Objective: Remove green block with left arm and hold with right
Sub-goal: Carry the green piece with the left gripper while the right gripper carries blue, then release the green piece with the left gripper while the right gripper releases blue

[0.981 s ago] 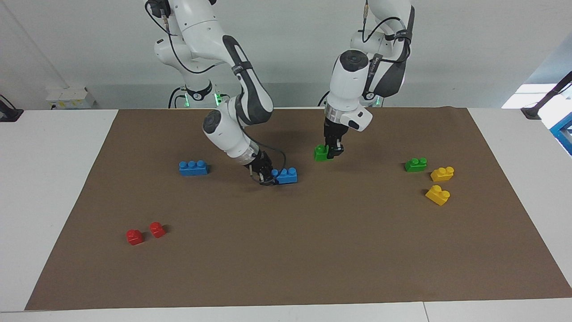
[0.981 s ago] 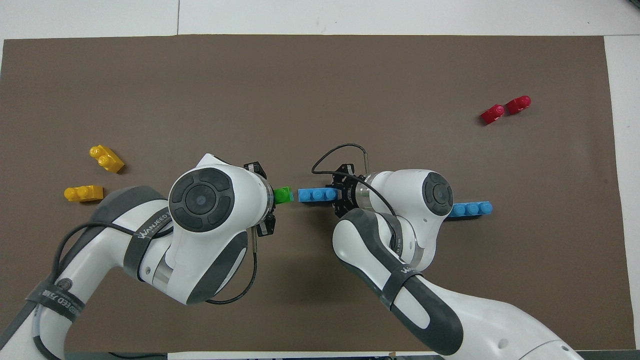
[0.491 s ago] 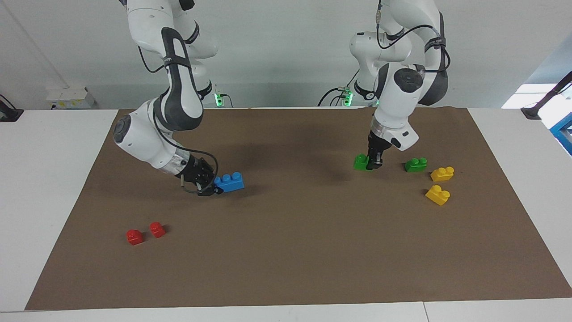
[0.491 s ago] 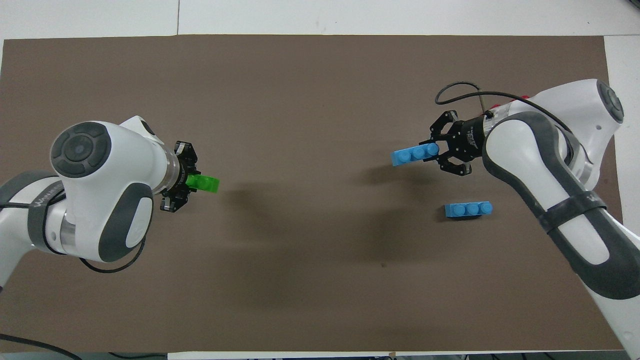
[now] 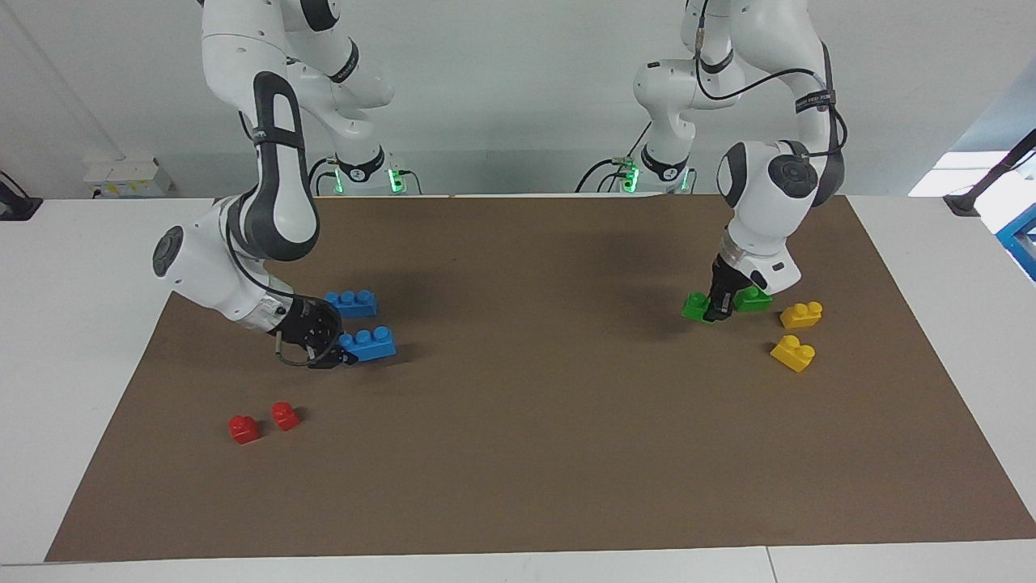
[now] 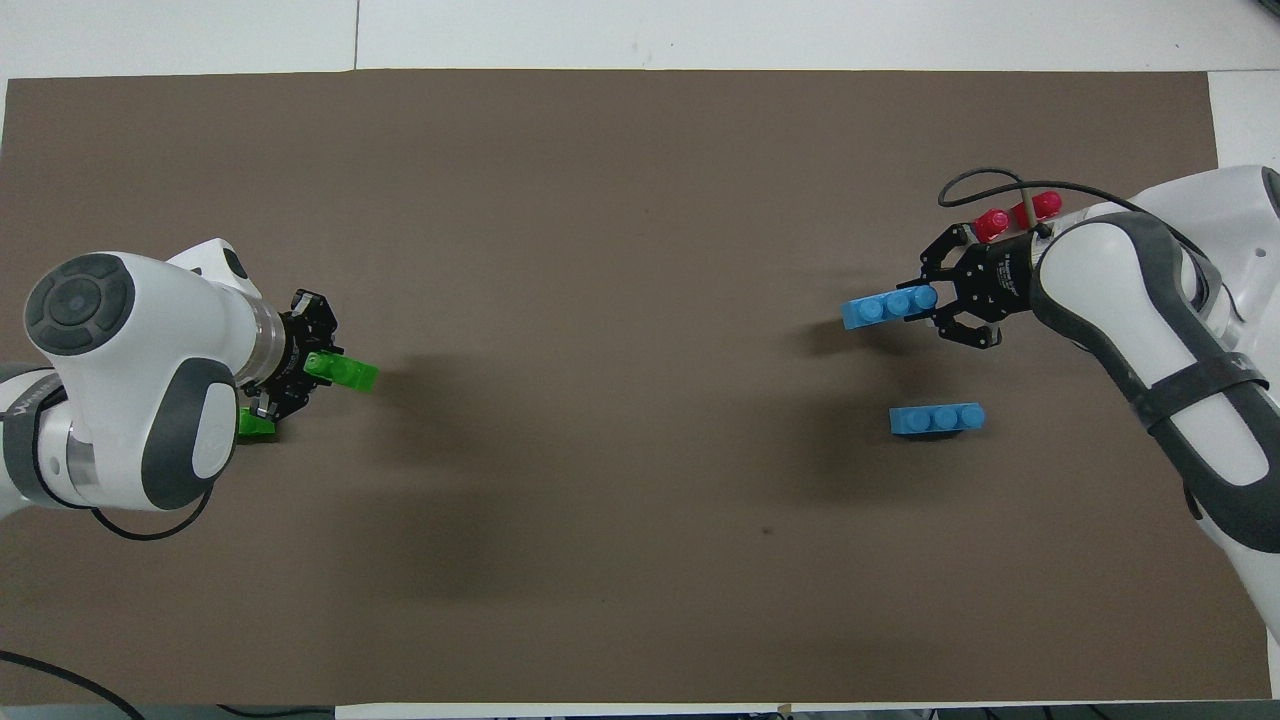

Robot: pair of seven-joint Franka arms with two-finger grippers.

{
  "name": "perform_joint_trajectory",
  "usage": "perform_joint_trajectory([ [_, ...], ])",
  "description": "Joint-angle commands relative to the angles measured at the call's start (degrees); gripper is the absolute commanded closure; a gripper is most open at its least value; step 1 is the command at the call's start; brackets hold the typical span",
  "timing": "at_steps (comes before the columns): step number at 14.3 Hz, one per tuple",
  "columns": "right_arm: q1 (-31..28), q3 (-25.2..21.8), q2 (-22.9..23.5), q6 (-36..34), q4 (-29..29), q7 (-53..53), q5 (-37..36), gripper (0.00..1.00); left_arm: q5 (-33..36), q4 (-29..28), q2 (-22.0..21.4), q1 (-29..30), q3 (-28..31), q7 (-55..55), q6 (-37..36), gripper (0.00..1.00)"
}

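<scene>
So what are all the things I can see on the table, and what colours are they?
Green block: one, bright green, held by the left gripper, low over the mat.
Second green brick: one, green, on the mat right beside the held one, toward the left arm's end.
Yellow bricks: two, yellow, on the mat close to the second green brick.
Held blue brick: one, blue, in the right gripper.
Loose blue brick: one, blue, on the mat toward the right arm's end.
Red bricks: two, red, side by side, farther from the robots than the blue ones.
Mat: one, brown, covering the white table.
Left gripper: black, shut on the green block.
Right gripper: black, shut on the held blue brick.
</scene>
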Motion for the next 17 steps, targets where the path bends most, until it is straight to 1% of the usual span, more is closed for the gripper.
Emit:
perform_joint_trajectory([
  [1, -3.34, 0.91, 1.54, -0.6, 0.84, -4.91, -1.55, 1.0, -0.37, -1.02, 0.53, 3.47, -0.52, 6.91, 2.7, 1.0],
  [7, -3.87, 0.91, 1.98, 0.46, 0.05, -5.45, -1.11, 1.0, -0.37, -0.67, 3.95, 5.33, -0.43, 11.58, 6.92, 1.0],
  [11, -3.87, 0.91, 3.65, 3.09, -0.04, -5.1, -1.02, 1.0, -0.11, -0.31, 4.92, 5.51, -0.35, 17.73, 7.19, 1.0],
  [14, -3.78, 0.91, 3.65, 3.45, -0.48, -5.01, -1.02, 1.0, 0.33, -0.31, 5.01, 5.68, -0.35, 22.03, 7.1, 1.0],
  [16, -3.6, 0.91, 3.57, 5.8, -1.87, -5.01, -1.02, 1.0, 0.42, -0.31, 5.01, 5.68, -0.35, 26.77, 6.93, 1.0],
  [17, -3.52, 0.91, 3.48, 7.12, -2.32, -5.1, -1.02, 1.0, 0.42, -0.4, 5.01, 5.77, -0.35, 27.05, 7.01, 1.0],
])
